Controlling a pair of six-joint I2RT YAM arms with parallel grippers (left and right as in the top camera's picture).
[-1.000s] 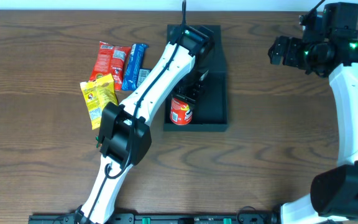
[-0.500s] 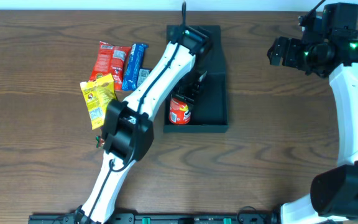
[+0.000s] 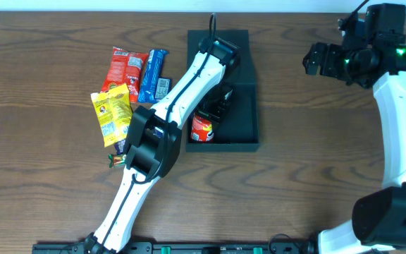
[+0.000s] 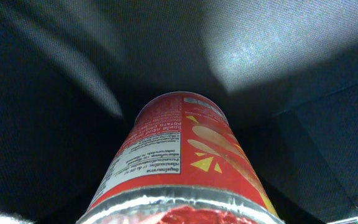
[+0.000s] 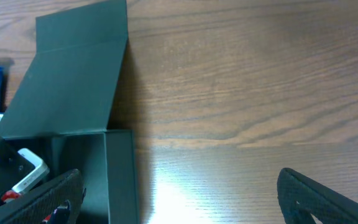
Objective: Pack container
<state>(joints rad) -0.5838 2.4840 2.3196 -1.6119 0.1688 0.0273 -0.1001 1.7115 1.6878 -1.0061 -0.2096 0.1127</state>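
"Red can (image 3: 203, 129) moved?"
"Slightly. Clamped in my left end effector (image 3: 214, 111), it settled deeper into the container's (image 3: 242, 85) near-left corner, mid-tabletop (image 3: 316, 176); release looked due. Right end effector (image 3: 314, 59) stayed apart, right of the container."

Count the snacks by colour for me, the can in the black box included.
Red: 2, the red packet and the chip can
Blue: at least 2, the long blue packet and the small dark blue one beside it
Yellow: 1, the yellow packet
Green: 1, the small packet by the left arm
Total: at least 6; a scrap under the left arm is unclear.
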